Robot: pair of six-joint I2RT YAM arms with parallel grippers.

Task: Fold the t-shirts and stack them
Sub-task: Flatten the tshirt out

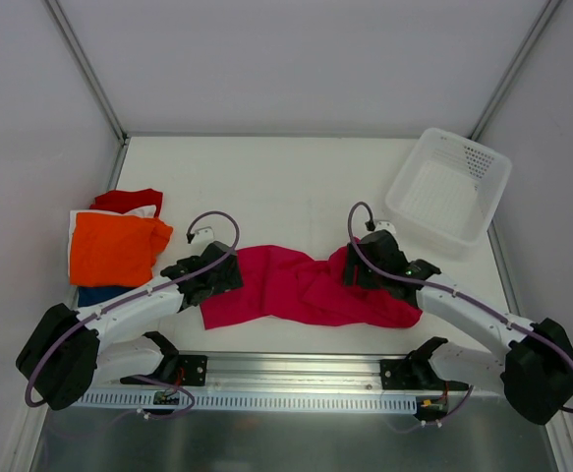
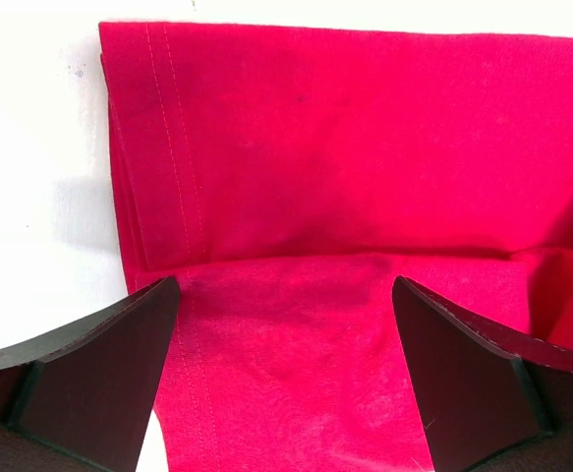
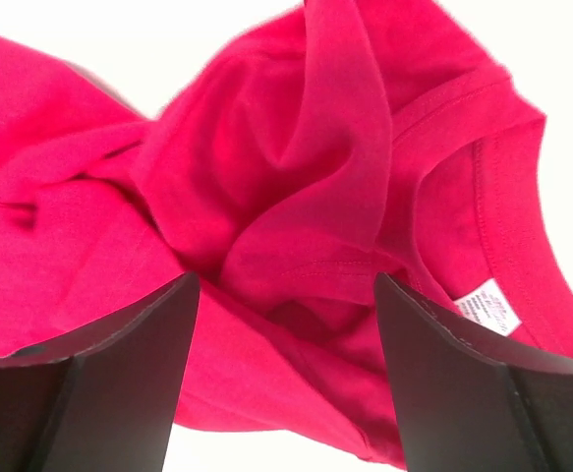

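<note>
I see soft magenta-pink cloth t-shirt (image 1: 306,287) crumpled, folds hiding its outline | left end effector (image 2: 286,282) apart | right end effector (image 3: 286,277) apart

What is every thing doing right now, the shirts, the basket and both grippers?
pink t-shirt: lying crumpled, not folded yet
orange t-shirt: folded, top of the pile
red t-shirt: in the pile, edge showing
white t-shirt: in the pile, edge showing
dark blue t-shirt: in the pile, edge showing
basket: upright, empty
left gripper: open, over the pink t-shirt's hemmed end
right gripper: open, bunched cloth between its fingers near the collar
</note>
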